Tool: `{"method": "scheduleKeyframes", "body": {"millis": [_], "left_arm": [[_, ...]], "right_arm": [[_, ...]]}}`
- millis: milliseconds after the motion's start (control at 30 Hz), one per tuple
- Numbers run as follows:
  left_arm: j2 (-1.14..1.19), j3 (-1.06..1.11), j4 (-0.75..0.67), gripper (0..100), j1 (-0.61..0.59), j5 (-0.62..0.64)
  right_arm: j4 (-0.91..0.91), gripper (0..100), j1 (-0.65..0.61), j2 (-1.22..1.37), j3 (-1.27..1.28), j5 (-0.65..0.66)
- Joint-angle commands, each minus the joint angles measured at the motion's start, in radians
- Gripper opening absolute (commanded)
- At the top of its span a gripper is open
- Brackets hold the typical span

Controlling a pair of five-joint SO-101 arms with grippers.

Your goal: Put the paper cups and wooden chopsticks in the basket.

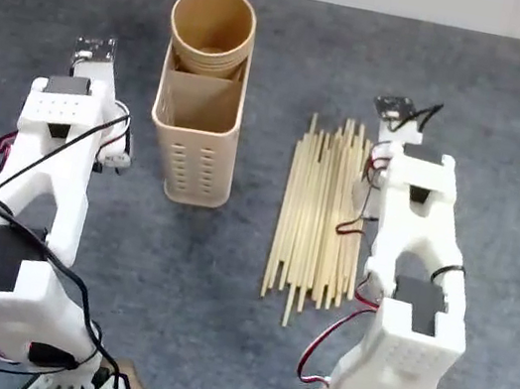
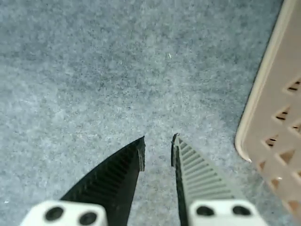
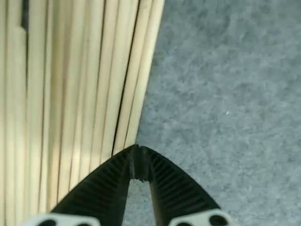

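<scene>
Grey carpet-ish bench (image 1: 225, 279). Tan basket (image 1: 189, 167) sitting on it, loose chopsticks (image 1: 312, 214) in messy pile nearby, not touching basket.

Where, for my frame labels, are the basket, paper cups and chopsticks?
basket (image 1: 189, 167), high view, perforated front wall.
paper cups (image 1: 211, 33), high view, inside of top cup.
chopsticks (image 1: 317, 215), high view, middle of pile.

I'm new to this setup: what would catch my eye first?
A broad pile of wooden chopsticks lies on the grey mat beside the right arm; the right claw, shut, sits at the pile's edge. Between the arms stands the beige basket, paper cups stacked in its far compartment.
</scene>
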Motion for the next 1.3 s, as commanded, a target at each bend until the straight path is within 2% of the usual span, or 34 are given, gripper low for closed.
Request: {"method": "scheduleKeyframes", "body": {"millis": [0, 200, 500, 633, 800, 967, 1067, 1267], "left_arm": [[-0.036, -0.004, -0.012, 13, 0.012, 0.011], [-0.036, -0.004, -0.012, 13, 0.012, 0.011], [-0.030, -0.005, -0.012, 13, 0.012, 0.011], [-0.028, -0.002, -0.028, 13, 0.012, 0.011], [-0.028, -0.002, -0.026, 13, 0.016, 0.011], [-0.027, -0.002, -0.025, 13, 0.016, 0.011], [-0.027, -0.001, -0.020, 13, 0.018, 0.011], [-0.030, 0.021, -0.028, 13, 0.018, 0.011]], "right_arm": [[-0.001, 1.5, -0.007, -0.013, -0.039, 0.006], [-0.007, 13.2, -0.018, -0.008, -0.035, 0.005], [-0.008, 13.6, -0.054, -0.016, -0.036, -0.031], [-0.018, 13.6, -0.051, -0.096, -0.019, -0.037], [-0.088, 13.6, -0.036, -0.344, 0.189, -0.035], [-0.306, 13.8, -0.084, -0.582, 0.516, -0.014], [-0.380, 14.0, -0.102, -0.579, 0.625, -0.003], [-0.433, 14.0, -0.097, -0.513, 0.627, -0.003]]}}
